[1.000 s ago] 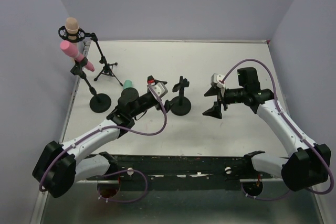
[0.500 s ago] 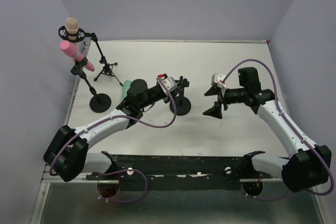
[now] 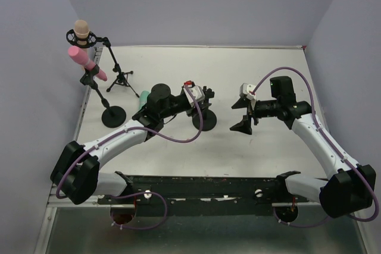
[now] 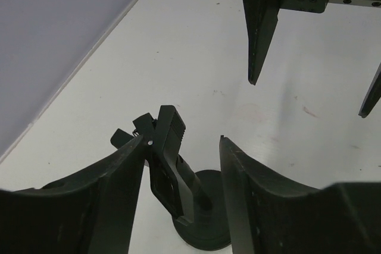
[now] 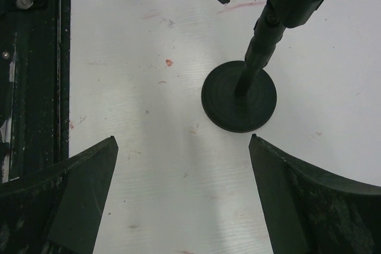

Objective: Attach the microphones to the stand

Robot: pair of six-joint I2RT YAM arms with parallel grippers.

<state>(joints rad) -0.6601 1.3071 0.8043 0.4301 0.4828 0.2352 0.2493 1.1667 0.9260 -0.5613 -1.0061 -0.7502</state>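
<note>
Left wrist view: stand clip (image 4: 168, 168) inside spread left hand (image 4: 182, 141)

Plain pale lavender walls (image 3: 196, 4) enclose the white matte counter (image 3: 226, 147) on three sides (faint reddish scuffs (image 5: 169, 62) mark its surface), under soft, even light.

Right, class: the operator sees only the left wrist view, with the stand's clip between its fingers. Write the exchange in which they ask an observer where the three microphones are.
Operator: Where's the teal one?
Observer: The teal microphone lies on the table, half hidden by the left arm.
Operator: The other two?
Observer: The pink microphone and the peach microphone are already clipped on tall stands, far left.
Operator: Right gripper busy?
Observer: No, the right gripper hangs open and empty, right of the short stand.
</note>
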